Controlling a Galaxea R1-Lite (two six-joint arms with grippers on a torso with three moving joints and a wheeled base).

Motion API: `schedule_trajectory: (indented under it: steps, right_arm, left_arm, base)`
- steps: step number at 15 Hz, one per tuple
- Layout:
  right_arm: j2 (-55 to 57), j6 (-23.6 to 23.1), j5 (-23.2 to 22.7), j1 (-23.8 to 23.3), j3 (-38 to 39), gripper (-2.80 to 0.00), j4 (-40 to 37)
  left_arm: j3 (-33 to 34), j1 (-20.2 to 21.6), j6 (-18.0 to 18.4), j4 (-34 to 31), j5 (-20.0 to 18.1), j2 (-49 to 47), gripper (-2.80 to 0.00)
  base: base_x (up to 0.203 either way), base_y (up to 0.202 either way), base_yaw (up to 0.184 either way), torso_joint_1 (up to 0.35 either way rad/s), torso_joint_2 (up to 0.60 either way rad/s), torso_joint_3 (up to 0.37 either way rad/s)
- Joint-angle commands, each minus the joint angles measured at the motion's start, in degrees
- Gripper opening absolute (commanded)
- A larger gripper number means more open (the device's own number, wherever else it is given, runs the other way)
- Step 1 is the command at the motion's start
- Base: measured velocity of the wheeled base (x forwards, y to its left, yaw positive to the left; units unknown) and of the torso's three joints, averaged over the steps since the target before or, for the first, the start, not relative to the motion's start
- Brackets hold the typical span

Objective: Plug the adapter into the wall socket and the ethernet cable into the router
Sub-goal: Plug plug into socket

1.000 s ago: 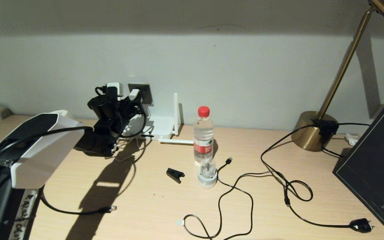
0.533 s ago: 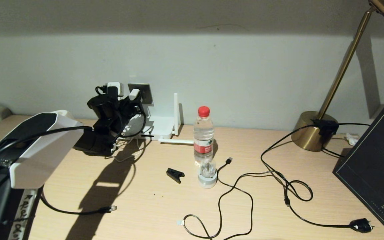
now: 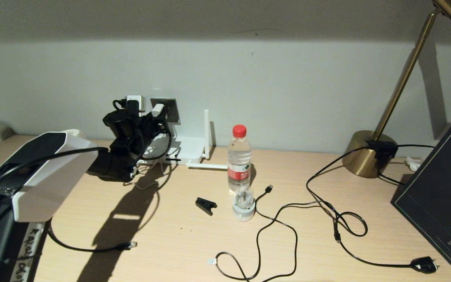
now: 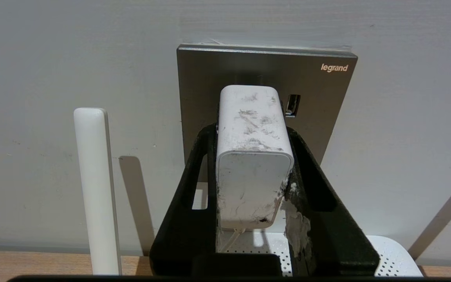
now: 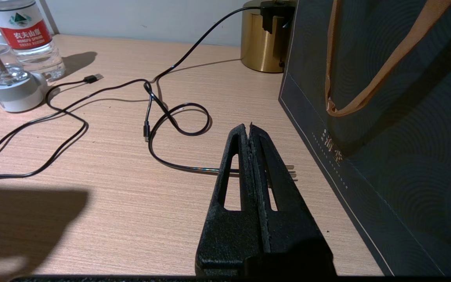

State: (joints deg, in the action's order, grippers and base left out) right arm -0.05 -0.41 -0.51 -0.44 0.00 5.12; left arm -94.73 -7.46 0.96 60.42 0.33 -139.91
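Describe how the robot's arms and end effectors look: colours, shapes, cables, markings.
The left arm has a white and black shell, a black cable looping alongside, and a handwritten label strip lower down. The left end effector is matte black, with two slotted tapering fingers smeared white. The right end effector matches it: black, slotted, wedge-shaped.

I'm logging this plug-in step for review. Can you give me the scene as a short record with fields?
left gripper: shut on the adapter, held against the wall socket
right gripper: shut, empty, parked over the desk
router: below the socket, at the wall
ethernet cable: loose on the desk, not plugged in
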Motion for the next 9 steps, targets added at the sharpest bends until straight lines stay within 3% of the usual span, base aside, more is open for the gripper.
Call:
schedule_trajectory:
  steps: [1, 9]
  right_arm:
    - [0.05, -0.02, -0.02, 0.00, 2.02, -2.80, 0.07]
    - [0.05, -0.02, -0.02, 0.00, 2.02, -2.80, 0.07]
  left_arm:
    - [0.16, -0.01, 0.00, 0.40, 0.02, 0.43, -2.80]
    - [0.16, 0.87, 0.00, -0.48, -0.68, 0.25, -2.80]
  base:
    - [0.000, 0.000, 0.000, 0.000, 0.00, 0.000]
    - [0.000, 0.000, 0.000, 0.000, 0.00, 0.000]
